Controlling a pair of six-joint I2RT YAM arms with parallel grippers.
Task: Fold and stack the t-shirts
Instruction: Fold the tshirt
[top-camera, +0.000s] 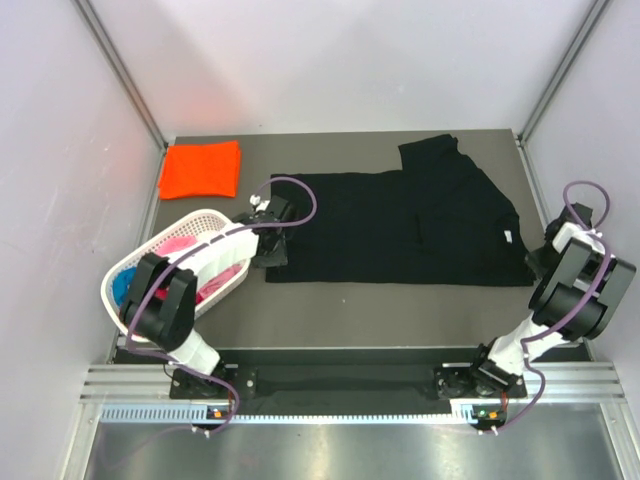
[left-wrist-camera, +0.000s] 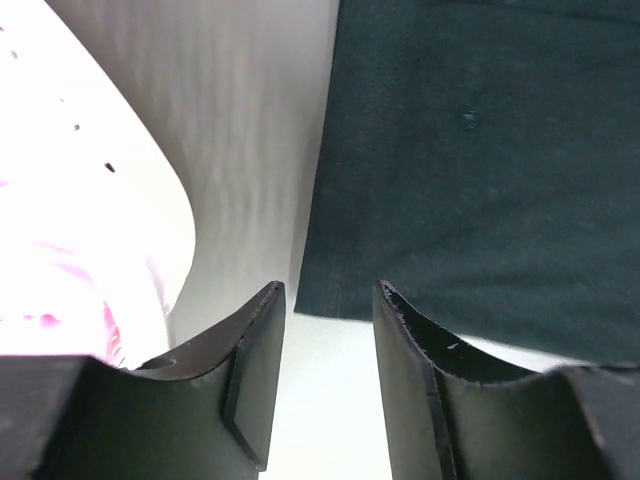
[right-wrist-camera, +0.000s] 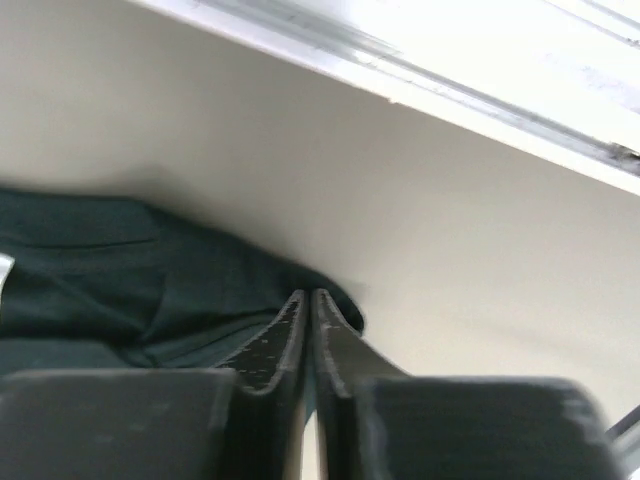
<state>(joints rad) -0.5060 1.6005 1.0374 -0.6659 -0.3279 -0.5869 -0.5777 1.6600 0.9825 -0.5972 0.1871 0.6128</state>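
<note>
Left gripper (left-wrist-camera: 330, 295) has its fingers apart at the left hem corner of the black t-shirt (top-camera: 400, 225); right gripper (right-wrist-camera: 310, 297) has its fingers pressed together at the shirt's right edge, cloth between them not discernible. The shirt lies spread across the middle of the table (top-camera: 400, 310), plain matte black, one sleeve (top-camera: 430, 155) pointing toward the far edge, with a small white label (top-camera: 508, 237) near its right side.

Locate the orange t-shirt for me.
In the top view, the orange t-shirt lies folded at the far left corner of the table, just beyond the white basket and left of the spread black t-shirt.
</note>
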